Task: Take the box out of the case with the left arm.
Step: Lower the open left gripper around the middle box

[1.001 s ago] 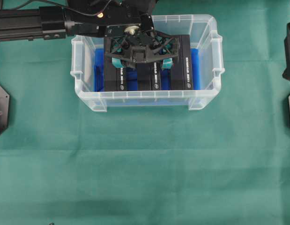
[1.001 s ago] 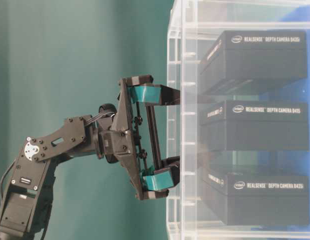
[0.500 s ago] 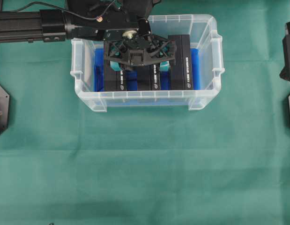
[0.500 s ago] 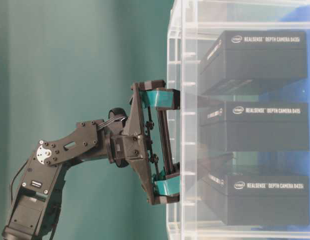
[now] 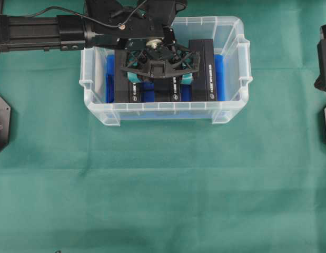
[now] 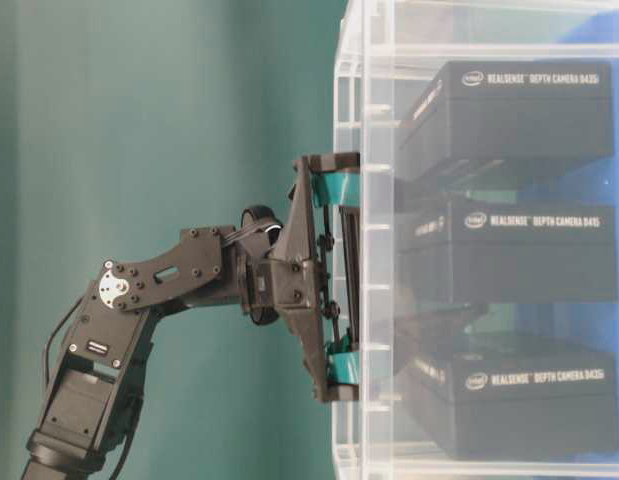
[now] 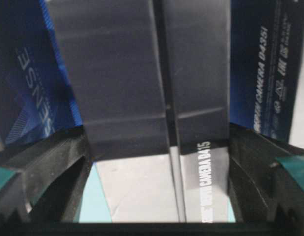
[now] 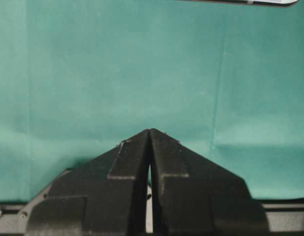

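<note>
Standing black box point(image 5: 161, 89), white lettering

Your black left arm's lattice gripper point(image 5: 158, 78) has sunk deeper into the clear plastic case point(image 5: 232, 113); its teal-padded fingers point(image 5: 187, 79) now reach down either side of the middle black cardboard box point(image 7: 152, 73), slightly narrower than before.

L gripper point(image 5: 158, 79) covers middle box point(image 5: 161, 90) tops from overhead. Fingertips blur behind case point(image 6: 351, 300) wall at table level. Wrist view: pads point(image 7: 294, 167) cut off at edges, contact w/ box unclear.
</note>
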